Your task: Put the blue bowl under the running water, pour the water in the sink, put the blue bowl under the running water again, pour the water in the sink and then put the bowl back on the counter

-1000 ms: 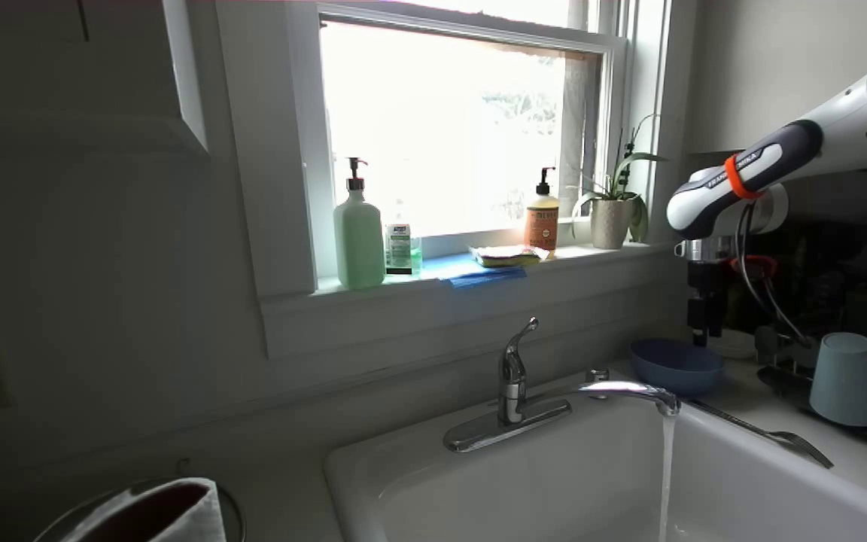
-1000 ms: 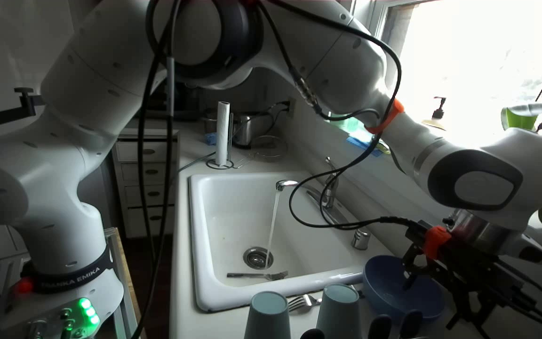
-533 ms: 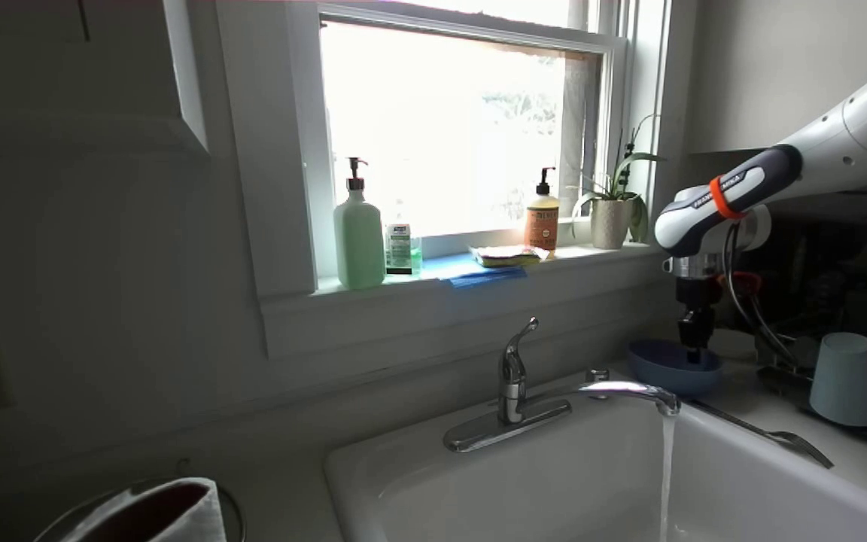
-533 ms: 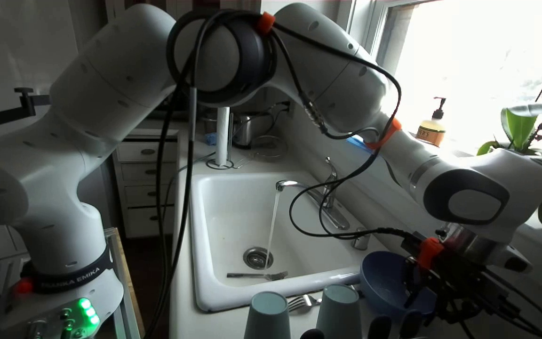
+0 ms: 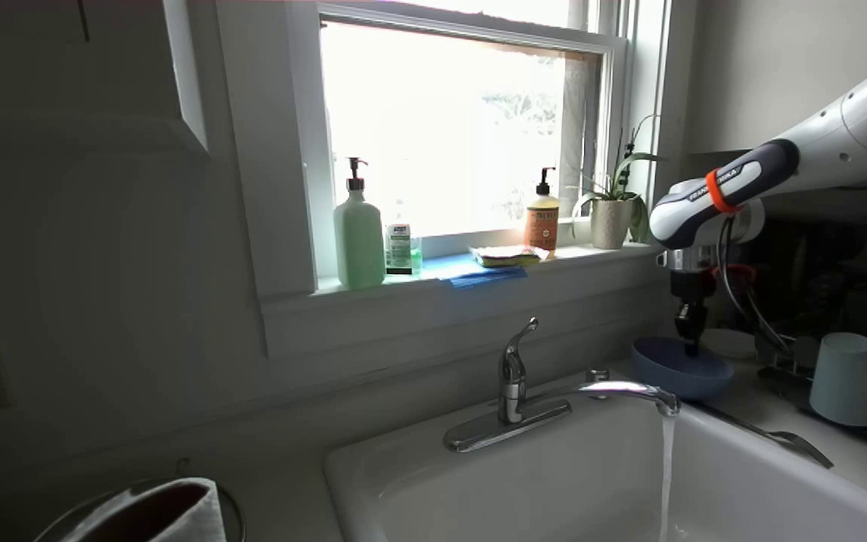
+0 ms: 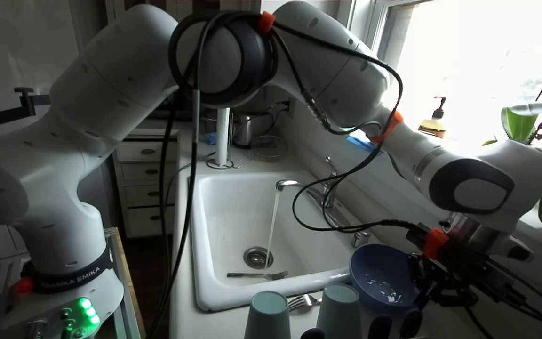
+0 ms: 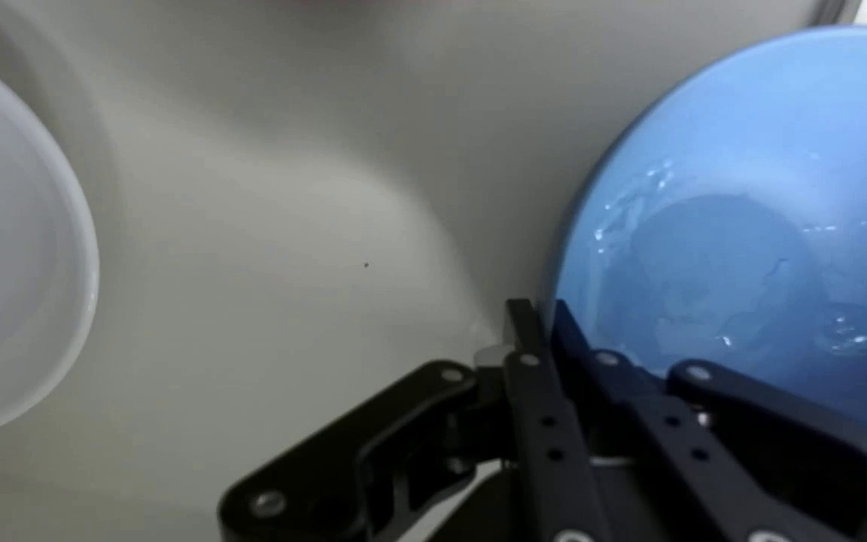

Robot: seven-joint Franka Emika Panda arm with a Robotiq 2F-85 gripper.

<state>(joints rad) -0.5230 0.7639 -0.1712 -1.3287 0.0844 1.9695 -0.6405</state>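
Observation:
The blue bowl [image 5: 678, 376] sits at the counter [image 7: 290, 316] beside the sink's far corner, tilted somewhat. Wet glints show inside the blue bowl [image 6: 384, 278] in an exterior view and in the wrist view. My gripper [image 7: 542, 307] is shut on its rim, one finger inside the wall and one outside. In an exterior view the gripper [image 5: 692, 348] reaches down onto the bowl's edge. Running water [image 6: 273, 221] falls from the spout into the white sink [image 6: 197, 226], near the drain. Whether the bowl's base touches the counter I cannot tell.
A white bowl [image 7: 12, 248] stands near the blue one. Two upturned pale cups [image 6: 269, 315] [image 6: 340, 310] and a fork [image 6: 301, 301] lie close by the sink's edge. The faucet [image 5: 512, 376] and a small metal cap [image 6: 360, 238] flank the bowl. Another fork [image 6: 257, 275] lies in the sink.
My gripper came down from above the bowl, and its fingers closed on the rim. The bowl has shifted slightly and tipped, showing more of its inside in an exterior view.

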